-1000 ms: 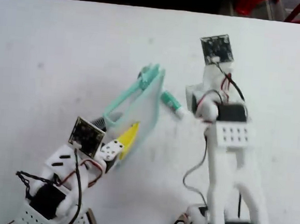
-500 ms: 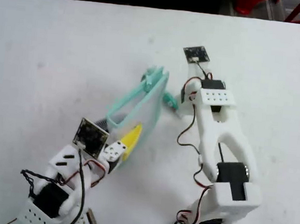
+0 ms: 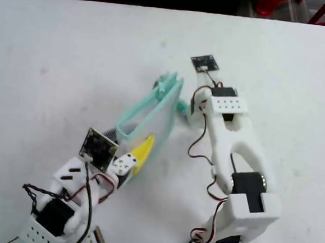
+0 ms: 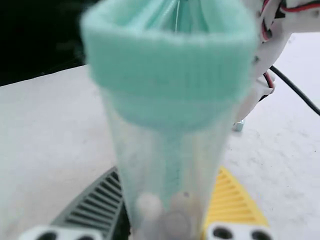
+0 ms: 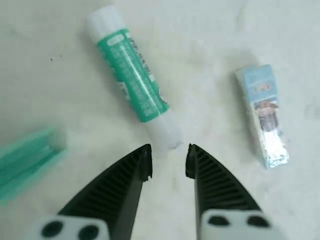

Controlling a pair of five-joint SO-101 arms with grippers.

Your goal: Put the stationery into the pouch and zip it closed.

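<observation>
Left gripper (image 4: 169, 172): clenched on one end of the pouch (image 3: 154, 118), grey finger on one side, yellow finger on the other. The pouch stands on edge on the white table (image 3: 72, 52), tilted, with its far end pointing away from my left arm. Its body is translucent and its trim is mint. In the high view the mint-edged mouth looks parted (can't tell how far the zip has run). Some pale shapes show through the pouch wall close to my fingers, too blurred to identify.

Right gripper (image 5: 168, 150): released, jaws a little apart, nothing between them. It hangs tips down just over the table, right beside the pouch's long side. The glue stick (image 5: 134, 80) lies flat on the table, green label up, with one pale end just ahead of the gap between my fingertips. I'm not touching it. A small blue-wrapped block (image 5: 262, 117) lies near the glue stick, apart from it and off to one side of my fingers. One mint corner of the pouch sits on the other side of them.
</observation>
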